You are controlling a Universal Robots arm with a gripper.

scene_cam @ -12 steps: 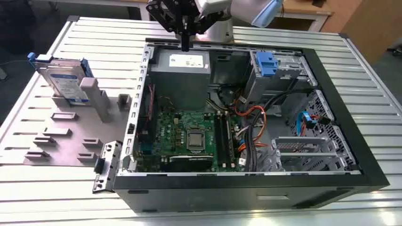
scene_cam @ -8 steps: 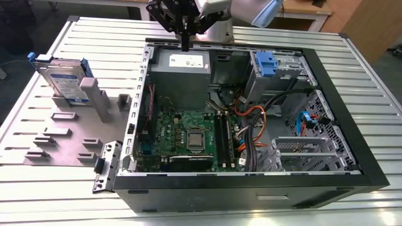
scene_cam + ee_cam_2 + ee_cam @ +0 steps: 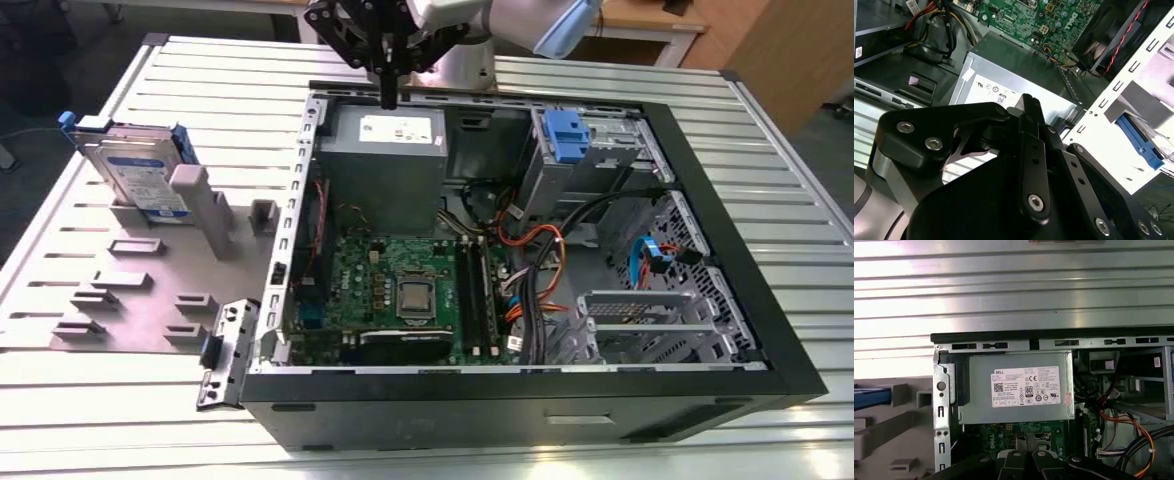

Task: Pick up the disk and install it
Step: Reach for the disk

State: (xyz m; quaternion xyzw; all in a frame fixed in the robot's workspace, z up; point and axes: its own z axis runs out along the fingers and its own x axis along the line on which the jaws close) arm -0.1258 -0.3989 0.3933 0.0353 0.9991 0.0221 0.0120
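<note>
Claw (image 3: 388, 100) hangs over PSU (image 3: 384, 150) at far wall of case (image 3: 727, 230), fingers together, nothing held. Disk (image 3: 134, 170) stands on edge in grey fixture (image 3: 147, 300) outside case. From claw, you find it well apart toward the exterior view's left. Long axis: can't tell.

Tabletop (image 3: 781, 150): slatted silver metal, brightly lit. Wooden cabinet (image 3: 787, 45): beyond it, at the exterior view's right. Floor (image 3: 27, 215): dark grey.
</note>
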